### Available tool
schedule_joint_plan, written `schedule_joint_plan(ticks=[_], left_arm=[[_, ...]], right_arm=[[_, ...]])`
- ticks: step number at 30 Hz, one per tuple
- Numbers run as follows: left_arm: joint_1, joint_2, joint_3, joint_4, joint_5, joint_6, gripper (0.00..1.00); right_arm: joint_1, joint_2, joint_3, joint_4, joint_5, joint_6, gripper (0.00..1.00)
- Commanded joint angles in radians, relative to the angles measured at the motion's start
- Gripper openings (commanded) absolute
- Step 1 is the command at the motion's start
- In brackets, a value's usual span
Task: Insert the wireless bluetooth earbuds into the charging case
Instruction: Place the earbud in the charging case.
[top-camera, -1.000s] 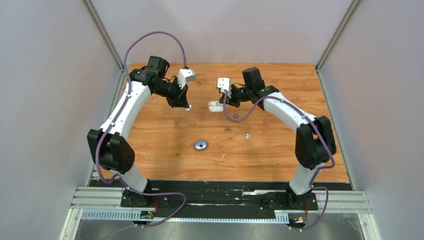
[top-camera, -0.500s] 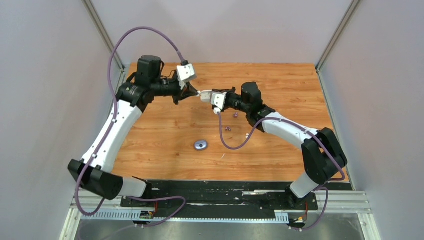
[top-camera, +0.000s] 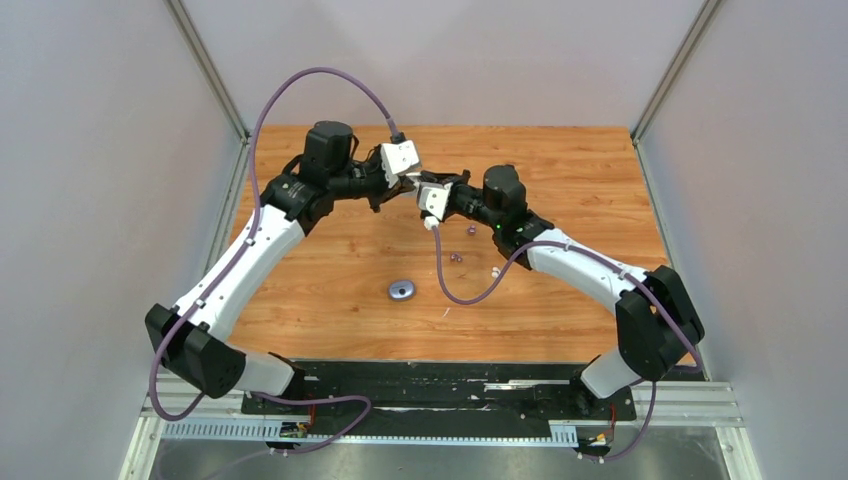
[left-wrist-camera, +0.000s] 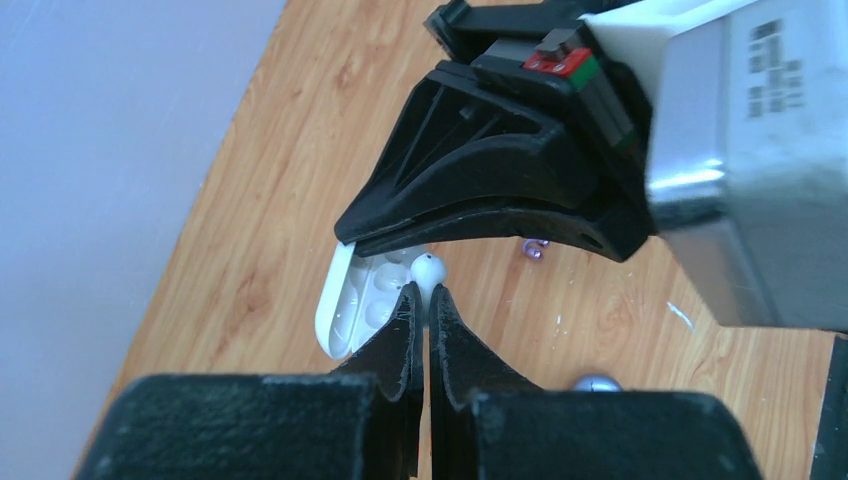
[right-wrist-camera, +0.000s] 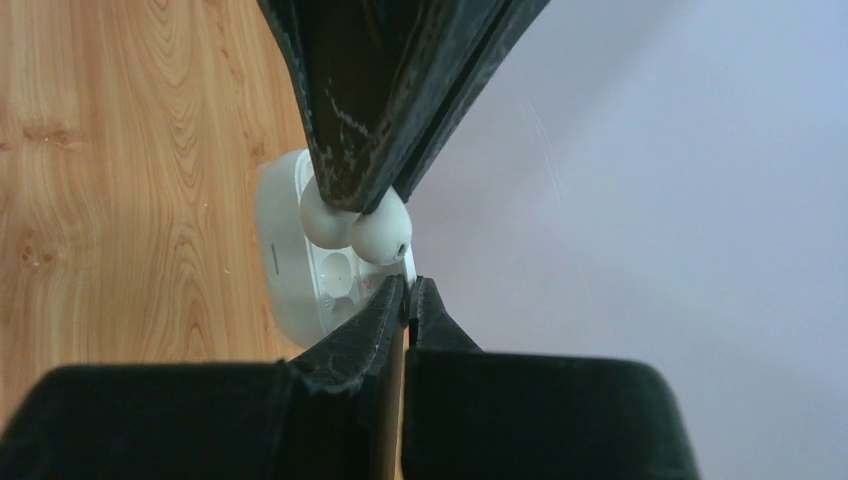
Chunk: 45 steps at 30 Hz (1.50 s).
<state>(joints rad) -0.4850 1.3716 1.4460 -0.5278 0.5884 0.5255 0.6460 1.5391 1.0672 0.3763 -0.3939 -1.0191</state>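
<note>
Earbud (left-wrist-camera: 428, 268) at open case (left-wrist-camera: 345, 300) rim

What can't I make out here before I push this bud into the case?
Top view: the left gripper and right gripper meet over the white case and white earbud, hiding both.
Left wrist view: the right gripper covers the case's upper part.
Right wrist view: the left gripper covers the earbud's top; whether the white round shape beside it is a seated bud is unclear.
Top view: the loose buds are too small to read.
</note>
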Motion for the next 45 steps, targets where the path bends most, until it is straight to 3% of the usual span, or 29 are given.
schedule_joint_plan(ticks=[1,23,45], left_arm=[[-0.014,0.018,0.052,0.034,-0.068,0.008,0.0],[-0.029,0.051,0.06,0.056,-0.071,-0.013,0.0],[-0.042,0.125,0.134,-0.092,0.032,0.09,0.0]], right_arm=[[0.007,-0.061,0.036,-0.029,-0.011,0.007,0.0],[0.015,-0.06,0.083,-0.109,-0.051,0.019,0.0],[0.017,-0.063,0.086,-0.086,-0.074,0.036,0.0]])
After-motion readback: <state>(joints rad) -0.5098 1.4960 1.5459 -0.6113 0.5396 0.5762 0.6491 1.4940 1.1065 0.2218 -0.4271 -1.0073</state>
